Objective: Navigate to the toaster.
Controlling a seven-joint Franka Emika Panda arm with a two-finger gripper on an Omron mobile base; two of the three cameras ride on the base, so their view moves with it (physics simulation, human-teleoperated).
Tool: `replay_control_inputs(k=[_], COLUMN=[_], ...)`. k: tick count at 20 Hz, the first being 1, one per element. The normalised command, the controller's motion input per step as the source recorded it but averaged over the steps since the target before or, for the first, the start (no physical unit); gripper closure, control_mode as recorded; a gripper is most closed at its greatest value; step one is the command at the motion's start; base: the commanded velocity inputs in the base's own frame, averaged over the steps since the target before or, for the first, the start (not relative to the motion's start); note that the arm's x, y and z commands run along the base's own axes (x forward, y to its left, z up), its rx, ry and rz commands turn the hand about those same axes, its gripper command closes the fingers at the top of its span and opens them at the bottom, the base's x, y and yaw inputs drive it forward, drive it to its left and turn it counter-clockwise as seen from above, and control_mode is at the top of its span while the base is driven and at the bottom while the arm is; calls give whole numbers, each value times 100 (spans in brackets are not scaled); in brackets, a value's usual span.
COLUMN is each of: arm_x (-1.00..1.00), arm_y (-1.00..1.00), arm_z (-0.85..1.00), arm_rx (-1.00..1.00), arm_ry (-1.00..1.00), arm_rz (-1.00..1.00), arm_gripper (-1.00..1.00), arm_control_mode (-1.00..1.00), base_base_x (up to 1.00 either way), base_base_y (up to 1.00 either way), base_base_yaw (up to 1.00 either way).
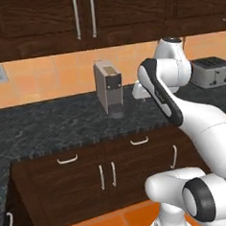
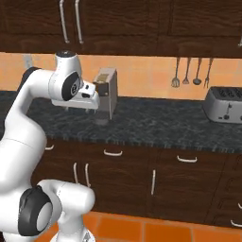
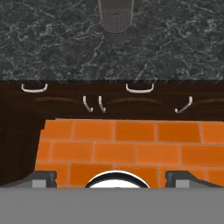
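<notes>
**Toaster off to the right, base not yet lined up**

Left base view: toaster (image 1: 210,72) sits on the desk (image 1: 48,125), far right of the coffee machine (image 1: 108,88), at the frame's right edge, partly behind the arm. Base faces the coffee machine, so nav looks early to mid; a drive rightward is prob. left.

Right base view: toaster (image 2: 225,105) again well right of the coffee machine (image 2: 106,92), below-right of the hanging utensils (image 2: 191,72). Long axis runs along the desk edge/wall; lever face points out toward the room, slots up. Gripper (image 2: 97,111) hangs just in front of the coffee machine; can't tell its state here.

Hand view: fingertips (image 3: 43,178) sit wide apart w/ nothing between. Coffee machine base (image 3: 115,19) at top, on the desk; cabinet handles and orange floor tiles (image 3: 127,151) below it.
</notes>
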Motion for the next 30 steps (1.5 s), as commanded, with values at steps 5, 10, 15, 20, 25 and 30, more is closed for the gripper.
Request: replay_control_inputs(k=[5,10,15,20,25,30], arm_x=[0,0,0,0,0,0], arm_y=[0,0,0,0,0,0], arm_z=[0,0,0,0,0,0], arm_rx=[0,0,0,0,0,0], arm_ry=[0,0,0,0,0,0], arm_rz=[0,0,0,0,0,0], arm_gripper=[-100,-100,-100,-100,-100,-100], arm_control_mode=[100,100,100,100,100,100], base_base_x=[18,48,58,39,5,64], base_base_y=[-100,-100,-100,-98,-11,-3], base_base_yaw=[-16,-3,0,0,0,0])
